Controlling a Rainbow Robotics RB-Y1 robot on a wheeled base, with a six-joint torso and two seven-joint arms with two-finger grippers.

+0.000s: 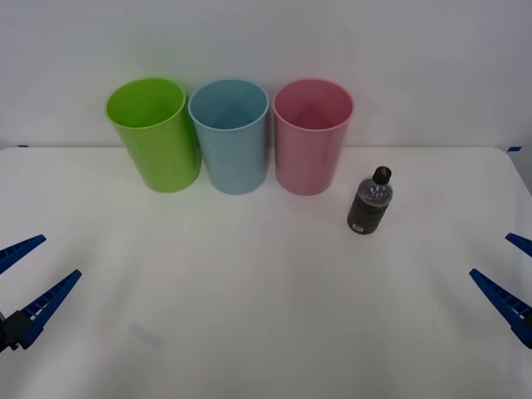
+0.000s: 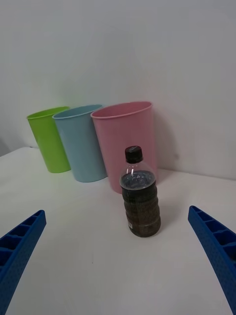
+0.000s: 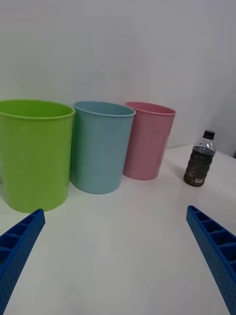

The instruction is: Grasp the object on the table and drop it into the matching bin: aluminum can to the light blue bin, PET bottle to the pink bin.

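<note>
A small PET bottle [image 1: 371, 202] [image 2: 140, 193] [image 3: 199, 159] with dark contents and a black cap stands upright on the white table [image 1: 266, 316], just right of and in front of the pink bin [image 1: 312, 136] [image 2: 127, 142] [image 3: 148, 140]. The light blue bin [image 1: 230, 135] [image 2: 82, 141] [image 3: 101, 145] stands left of the pink one. My right gripper [image 1: 509, 278] [image 2: 118, 261] is open at the table's right edge, well short of the bottle. At the left edge my left gripper [image 1: 27, 276] [image 3: 115, 256] is open and holds nothing.
A lime green bin [image 1: 155, 133] [image 2: 49, 139] [image 3: 33, 152] stands left of the light blue one; the three bins form a row along the back of the table against a white wall. Bare tabletop spreads in front of the bins and between the grippers.
</note>
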